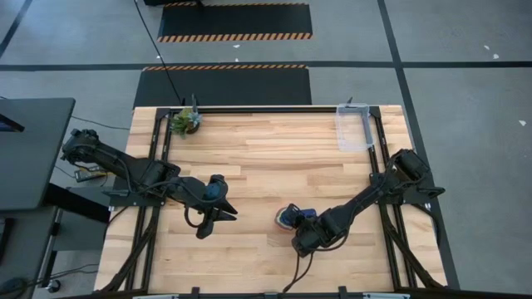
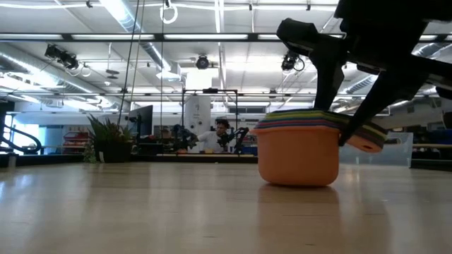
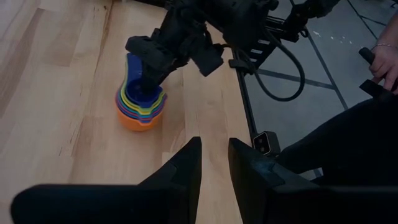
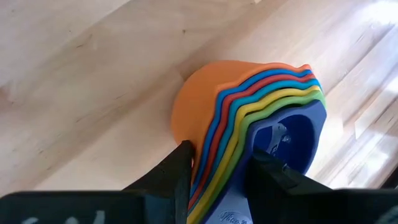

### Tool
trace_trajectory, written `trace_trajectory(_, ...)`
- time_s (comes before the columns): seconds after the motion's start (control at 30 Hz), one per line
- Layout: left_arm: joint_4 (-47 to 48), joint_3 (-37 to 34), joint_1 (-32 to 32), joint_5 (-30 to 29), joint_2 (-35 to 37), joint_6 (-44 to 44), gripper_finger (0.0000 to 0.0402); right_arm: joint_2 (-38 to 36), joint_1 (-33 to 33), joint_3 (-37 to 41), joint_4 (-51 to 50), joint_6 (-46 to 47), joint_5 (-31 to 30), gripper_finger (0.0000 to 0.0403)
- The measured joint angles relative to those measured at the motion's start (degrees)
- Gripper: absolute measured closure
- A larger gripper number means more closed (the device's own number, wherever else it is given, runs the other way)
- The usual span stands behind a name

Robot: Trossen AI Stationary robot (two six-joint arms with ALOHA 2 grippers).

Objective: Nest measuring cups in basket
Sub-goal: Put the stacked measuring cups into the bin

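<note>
- cups [image 4: 249,112] all nested in one stack, orange outermost, dark blue innermost, sitting on the tabletop [image 1: 266,158] toward the front
- right claw [image 4: 217,165] is clamped on the stack's handles
- basket [image 1: 353,126] way off at the far right corner
- left claw [image 3: 214,165] hangs nearby, fingers slightly parted, holding nothing

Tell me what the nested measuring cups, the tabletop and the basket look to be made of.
Measuring cups: likely plastic, smooth with a slight sheen; thin, uniformly coloured rims.
Tabletop: wood, apparently butcher-block; joined light planks with visible grain and a soft gloss.
Basket: probably clear plastic; the tabletop shows through its walls.
</note>
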State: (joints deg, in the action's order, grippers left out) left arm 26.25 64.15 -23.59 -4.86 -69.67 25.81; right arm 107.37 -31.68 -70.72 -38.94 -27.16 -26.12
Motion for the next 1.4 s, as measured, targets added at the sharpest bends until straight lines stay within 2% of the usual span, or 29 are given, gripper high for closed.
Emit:
trace_trajectory(0.27,-0.01,0.01,0.00,0.00,0.00,-0.12,0.0315,-0.04,0.25,0.02,-1.24,0.48,-2.31,0.0279)
trace_trajectory(0.77,-0.01,0.01,0.00,0.00,0.00,0.52,0.0315,-0.17,0.70,-0.18,-4.47,5.00,-2.21,0.0279)
trace_trajectory(1.4,-0.01,0.01,0.00,0.00,0.00,0.50,0.0315,-0.82,1.25,-1.42,-4.75,10.26,2.41,0.0291)
